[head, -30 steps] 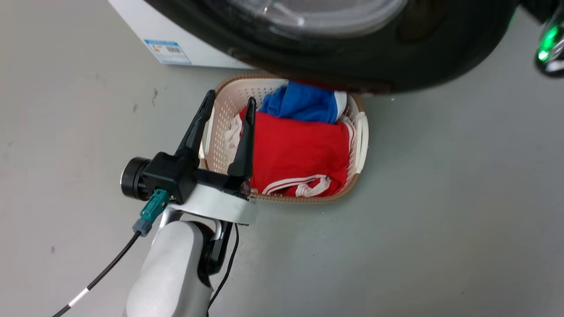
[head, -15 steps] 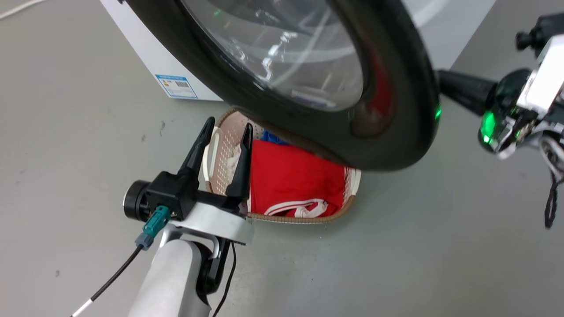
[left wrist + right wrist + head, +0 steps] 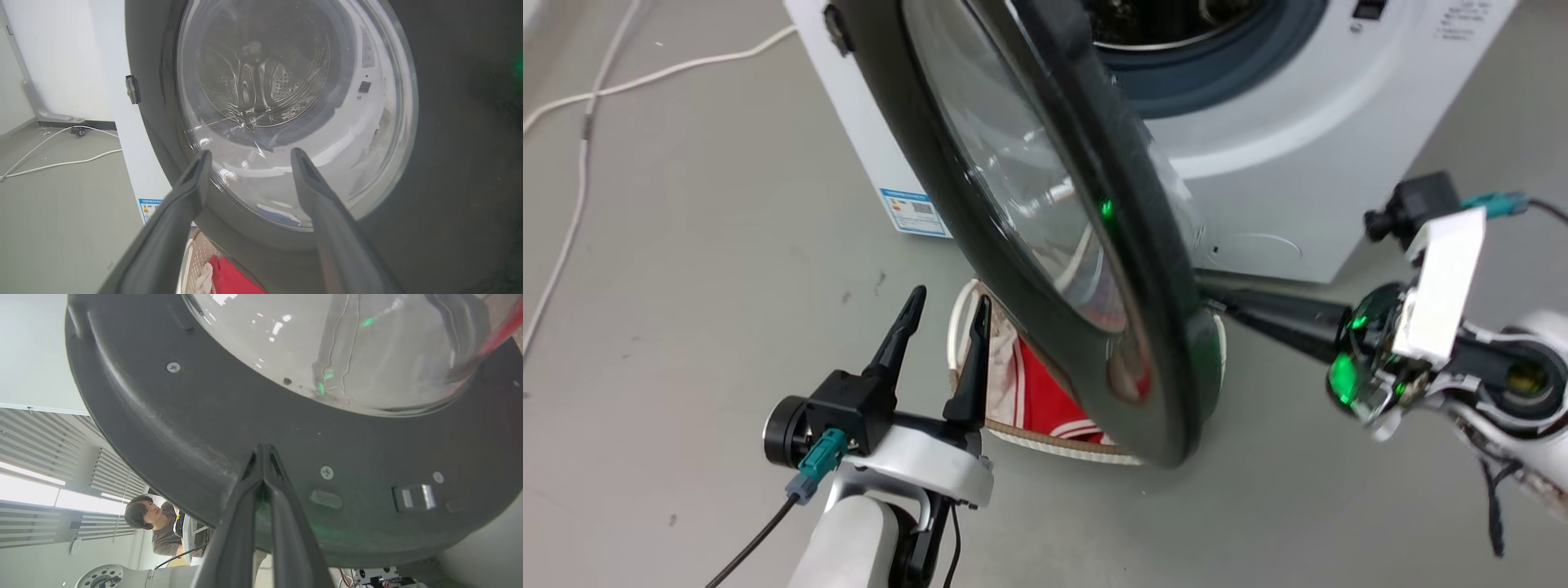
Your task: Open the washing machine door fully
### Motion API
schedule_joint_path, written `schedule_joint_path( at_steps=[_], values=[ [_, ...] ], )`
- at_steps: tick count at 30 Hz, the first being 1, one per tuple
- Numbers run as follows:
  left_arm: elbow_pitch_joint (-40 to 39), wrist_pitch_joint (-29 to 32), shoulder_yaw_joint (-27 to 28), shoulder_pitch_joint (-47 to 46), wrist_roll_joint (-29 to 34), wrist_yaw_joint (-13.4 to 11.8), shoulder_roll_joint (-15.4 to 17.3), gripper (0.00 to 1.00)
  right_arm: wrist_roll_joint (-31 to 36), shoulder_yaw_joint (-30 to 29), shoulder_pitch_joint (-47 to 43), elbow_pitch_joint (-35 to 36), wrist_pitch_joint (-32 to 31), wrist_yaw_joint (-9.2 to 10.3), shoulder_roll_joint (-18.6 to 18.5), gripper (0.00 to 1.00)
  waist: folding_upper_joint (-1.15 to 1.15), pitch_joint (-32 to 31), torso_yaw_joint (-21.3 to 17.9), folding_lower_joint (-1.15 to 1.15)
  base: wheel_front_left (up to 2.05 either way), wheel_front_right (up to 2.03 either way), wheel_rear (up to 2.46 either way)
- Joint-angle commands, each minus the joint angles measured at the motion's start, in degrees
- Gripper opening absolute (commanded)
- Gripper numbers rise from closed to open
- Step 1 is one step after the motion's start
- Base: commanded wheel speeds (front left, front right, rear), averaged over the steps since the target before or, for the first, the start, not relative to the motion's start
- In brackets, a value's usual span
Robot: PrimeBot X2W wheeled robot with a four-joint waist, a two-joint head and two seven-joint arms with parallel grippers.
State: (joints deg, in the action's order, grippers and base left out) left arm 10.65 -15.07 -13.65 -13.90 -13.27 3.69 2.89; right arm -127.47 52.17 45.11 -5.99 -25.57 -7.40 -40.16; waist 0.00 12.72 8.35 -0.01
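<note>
While the left gripper [image 3: 951, 296] hangs low on the left with its two fingers spread and nothing between them, a laundry basket [image 3: 1054, 434] with red clothes [image 3: 1045, 400] stands just beside it on the floor. In the middle, the washing machine door [image 3: 1029, 212] stands swung out from the washing machine [image 3: 1298, 163], nearly edge-on to the head camera. On the right, the right gripper [image 3: 264, 451] has its fingers pressed together, the tips touching the door's dark inner rim.

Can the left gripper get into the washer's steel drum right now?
Probably not: the large round glossy black door, part open, stands directly between the open left gripper and the perforated steel drum behind it.
</note>
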Motion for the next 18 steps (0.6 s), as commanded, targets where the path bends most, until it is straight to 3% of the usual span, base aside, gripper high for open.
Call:
schedule_joint_path(
  at_steps=[1,11,18],
  values=[
    [0.15,-0.14,0.01,0.84,0.15,0.20,-0.01,1.00,-0.46,0.67,-1.12,0.87,0.53,-0.16,0.18,0.00,0.00,-1.22,1.16,0.01,0.00,0.00,0.00],
    [0.83,-0.14,0.17,2.57,0.47,0.38,-0.01,1.00,-1.17,1.09,-3.82,2.01,7.88,-0.16,0.23,0.00,0.00,-3.77,1.41,0.01,0.00,0.00,0.00],
    [1.74,-0.14,0.87,3.83,0.83,0.75,-0.01,1.00,2.99,-6.25,-10.61,1.90,23.49,-0.16,0.66,0.00,0.00,-6.68,-1.66,0.01,0.00,0.00,0.00]
  ],
)
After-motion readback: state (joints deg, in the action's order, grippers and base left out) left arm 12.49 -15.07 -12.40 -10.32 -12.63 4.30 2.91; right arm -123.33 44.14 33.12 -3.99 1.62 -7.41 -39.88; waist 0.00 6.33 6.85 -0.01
